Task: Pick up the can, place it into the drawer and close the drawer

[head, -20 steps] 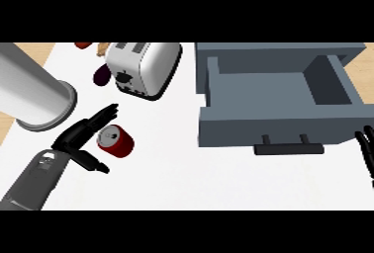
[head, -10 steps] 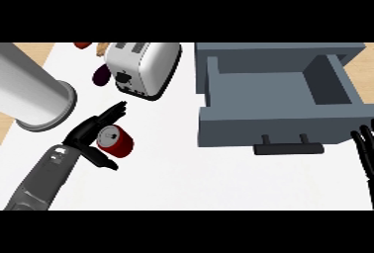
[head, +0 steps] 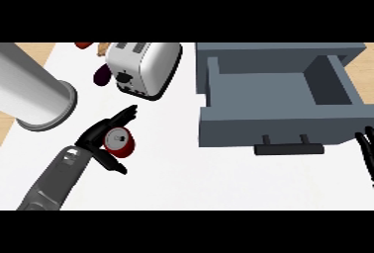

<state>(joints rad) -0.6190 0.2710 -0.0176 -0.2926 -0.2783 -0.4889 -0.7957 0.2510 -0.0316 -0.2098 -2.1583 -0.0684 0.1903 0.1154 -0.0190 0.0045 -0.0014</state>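
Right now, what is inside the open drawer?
In the drawer, only bare grey floor and inner walls show, nothing on them. Its front wall covers the floor strip nearest it. The can lies outside, on the counter beside the left hand.

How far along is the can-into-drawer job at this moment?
Done: nothing beyond the drawer standing open and empty. In hand: the left hand brackets the red can lying on the counter, not yet curled round it. Left: grasp, lift, place in the drawer, push it shut. The right hand rests open at the right edge.
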